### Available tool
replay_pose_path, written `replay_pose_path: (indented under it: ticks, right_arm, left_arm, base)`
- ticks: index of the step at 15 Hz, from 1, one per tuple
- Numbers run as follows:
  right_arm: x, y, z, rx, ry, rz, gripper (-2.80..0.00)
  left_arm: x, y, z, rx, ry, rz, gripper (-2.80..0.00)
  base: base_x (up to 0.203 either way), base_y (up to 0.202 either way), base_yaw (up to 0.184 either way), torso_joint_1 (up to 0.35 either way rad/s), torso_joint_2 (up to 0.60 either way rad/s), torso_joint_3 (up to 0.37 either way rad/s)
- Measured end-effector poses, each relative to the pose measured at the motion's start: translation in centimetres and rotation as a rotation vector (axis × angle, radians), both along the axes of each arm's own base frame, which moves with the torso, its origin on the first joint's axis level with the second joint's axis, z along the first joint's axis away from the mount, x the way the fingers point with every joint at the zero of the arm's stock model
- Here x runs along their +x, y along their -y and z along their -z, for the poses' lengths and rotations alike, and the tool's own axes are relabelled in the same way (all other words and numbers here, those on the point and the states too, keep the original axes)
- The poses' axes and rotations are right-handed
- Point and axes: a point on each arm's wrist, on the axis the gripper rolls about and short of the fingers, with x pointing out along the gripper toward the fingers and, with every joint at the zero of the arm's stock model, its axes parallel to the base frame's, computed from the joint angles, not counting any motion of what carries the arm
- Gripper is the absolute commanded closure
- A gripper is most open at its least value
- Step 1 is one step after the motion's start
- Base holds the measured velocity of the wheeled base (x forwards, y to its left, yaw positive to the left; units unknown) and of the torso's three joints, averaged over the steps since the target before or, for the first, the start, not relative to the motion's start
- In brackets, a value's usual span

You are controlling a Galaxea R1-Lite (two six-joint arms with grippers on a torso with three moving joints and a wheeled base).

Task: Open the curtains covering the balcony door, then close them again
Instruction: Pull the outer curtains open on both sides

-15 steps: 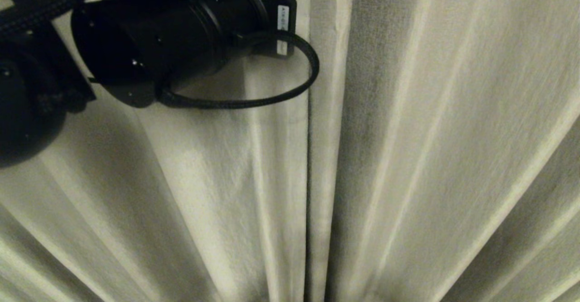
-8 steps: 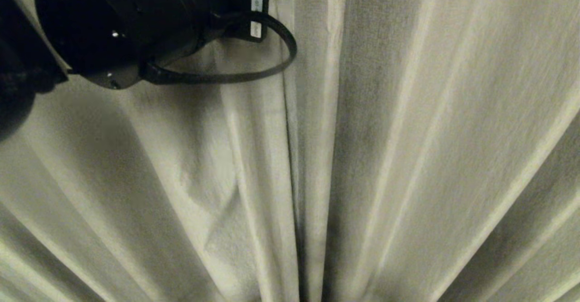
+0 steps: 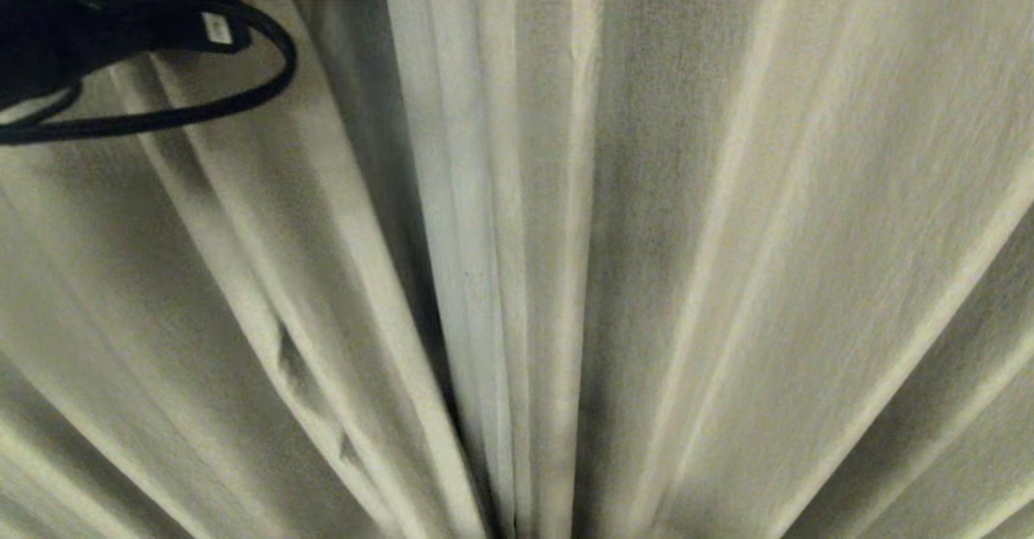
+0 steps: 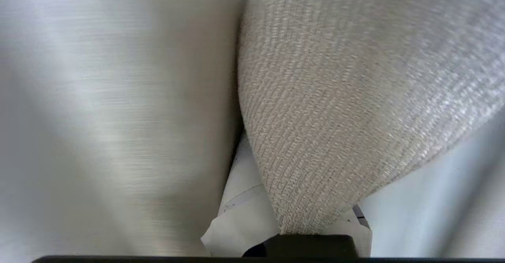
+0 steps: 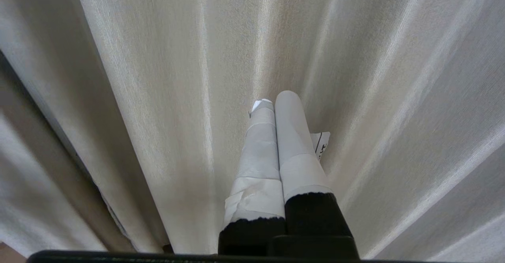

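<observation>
Cream woven pleated curtains [image 3: 646,240] fill the view, door unseen | left gripper [image 4: 307,231] at upper left, fingers pinching a curtain fold | right gripper [image 5: 276,101] near fabric, fingers pressed together, empty | judged: opening barely begun, closing left.

the left wrist view is almost all filled by the curtains [image 4: 118,109], very close to the camera. a rounded fold of coarse woven cloth bulges from about 6 o'clock up toward 1 o'clock. at 6 o'clock the left gripper [image 4: 292,225] pinches this fold, its pale wrapped fingers [image 4: 240,219] closed tight on the cloth. toward 9 o'clock the fabric is smooth and blurred.
</observation>
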Motion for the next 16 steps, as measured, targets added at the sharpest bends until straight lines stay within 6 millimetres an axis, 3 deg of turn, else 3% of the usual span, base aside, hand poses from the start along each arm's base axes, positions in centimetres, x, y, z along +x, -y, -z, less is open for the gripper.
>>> replay_pose_path:
  ticks: [2,5,16]
  right_arm:
    - [0.0,0.0,0.0,0.0,0.0,0.0,0.0]
    - [0.0,0.0,0.0,0.0,0.0,0.0,0.0]
    - [0.0,0.0,0.0,0.0,0.0,0.0,0.0]
  left_arm:
    - [-0.6,-3.1,-0.3,-0.06,0.027,-0.077,0.0]
    - [-1.2,-6.3,-0.4,-0.125,0.061,-0.106,0.0]
    - [-0.8,-14.7,-0.1,-0.146,0.087,-0.277,0.0]
  base:
    - [0.0,0.0,0.0,0.0,0.0,0.0]
    - [0.0,0.0,0.0,0.0,0.0,0.0]
    - [0.0,0.0,0.0,0.0,0.0,0.0]
